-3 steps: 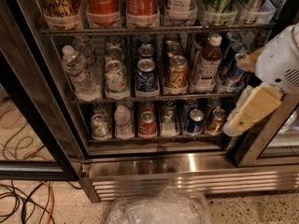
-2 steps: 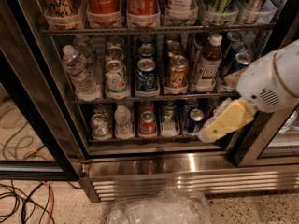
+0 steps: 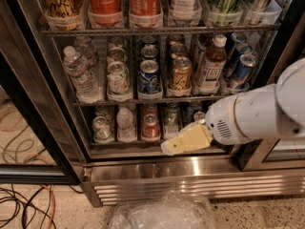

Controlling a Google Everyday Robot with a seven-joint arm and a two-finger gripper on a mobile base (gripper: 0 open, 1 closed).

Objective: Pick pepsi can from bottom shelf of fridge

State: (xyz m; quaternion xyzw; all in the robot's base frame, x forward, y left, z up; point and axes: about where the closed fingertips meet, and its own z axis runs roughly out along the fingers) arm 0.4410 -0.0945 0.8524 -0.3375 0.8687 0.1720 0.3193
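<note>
The fridge (image 3: 190, 171) stands open in front of me, with a ribbed steel base. Its bottom shelf (image 3: 126, 145) holds a row of cans in clear trays. The pepsi can (image 3: 196, 112) stands to the right on that shelf; only its silver top and a bit of dark-blue side show behind my gripper. My gripper (image 3: 183, 141), cream-yellow, reaches in from the right on a white arm (image 3: 257, 116). It sits in front of the shelf's right part, just below and in front of the pepsi can, with its tip pointing left.
On the bottom shelf a red can (image 3: 150, 126), a green can (image 3: 171, 114), a small water bottle (image 3: 126, 123) and a pale can (image 3: 101, 128) stand left of the gripper. Another blue can (image 3: 149, 76) is on the rack above. A clear plastic bag (image 3: 162, 213) and cables (image 3: 24, 202) lie on the floor.
The arm has swung left and lower across the fridge front. The gripper has moved from the right door frame to the front of the bottom shelf and now covers the cans at its right.
</note>
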